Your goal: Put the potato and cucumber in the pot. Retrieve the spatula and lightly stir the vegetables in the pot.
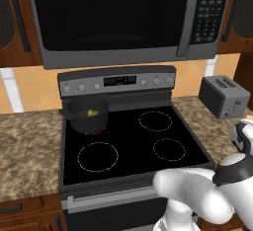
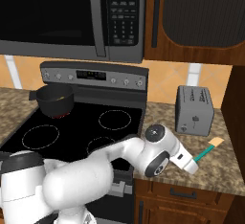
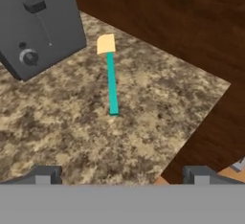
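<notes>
veggies looking already in the pot on the stove's back left burner; arm is going for the spatula lying on the counter beside the toaster. gripper is hanging spread wide, gripping nothing; next needing a descent onto the teal handle.

Microwave over stove, granite counter, wood cabinets

So the arm is reaching out low to the right over the counter, with the teal-handled spatula lying past its end, beside the toaster. The pot is sitting on the back-left burner.
</notes>
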Controlling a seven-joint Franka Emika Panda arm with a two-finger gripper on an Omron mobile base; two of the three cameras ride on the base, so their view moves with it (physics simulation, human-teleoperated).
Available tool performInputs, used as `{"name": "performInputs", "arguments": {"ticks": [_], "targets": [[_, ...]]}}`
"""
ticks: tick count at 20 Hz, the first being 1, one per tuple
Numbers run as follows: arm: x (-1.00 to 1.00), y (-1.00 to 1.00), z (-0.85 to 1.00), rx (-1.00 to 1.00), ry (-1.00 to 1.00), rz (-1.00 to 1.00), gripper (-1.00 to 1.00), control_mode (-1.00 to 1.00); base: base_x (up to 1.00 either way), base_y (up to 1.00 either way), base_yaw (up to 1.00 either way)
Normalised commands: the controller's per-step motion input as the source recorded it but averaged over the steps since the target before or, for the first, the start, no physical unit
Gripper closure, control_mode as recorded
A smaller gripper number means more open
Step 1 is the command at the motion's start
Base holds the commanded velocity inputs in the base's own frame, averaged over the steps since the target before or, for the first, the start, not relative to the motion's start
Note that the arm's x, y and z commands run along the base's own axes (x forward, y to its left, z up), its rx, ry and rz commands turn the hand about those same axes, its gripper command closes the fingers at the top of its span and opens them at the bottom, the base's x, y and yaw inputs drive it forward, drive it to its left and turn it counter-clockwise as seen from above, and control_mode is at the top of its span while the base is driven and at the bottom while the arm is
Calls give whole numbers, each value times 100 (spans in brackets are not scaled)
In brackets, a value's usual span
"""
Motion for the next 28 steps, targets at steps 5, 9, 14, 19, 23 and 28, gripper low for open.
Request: {"name": "performInputs", "arguments": {"ticks": [5, 9, 14, 19, 23, 28], "targets": [[23, -16, -37, 2, 0, 0, -100, -100, 0, 0, 0], [22, -19, -40, 0, 0, 0, -100, -100, 0, 0, 0], [20, -20, -22, 1, 0, 0, -100, -100, 0, 0, 0], [13, -30, -16, 2, 0, 0, -100, -100, 0, 0, 0], [20, -33, -13, 6, 4, 0, -100, -100, 0, 0, 0], [12, -33, -20, 5, 3, 0, -100, -100, 0, 0, 0]]}}
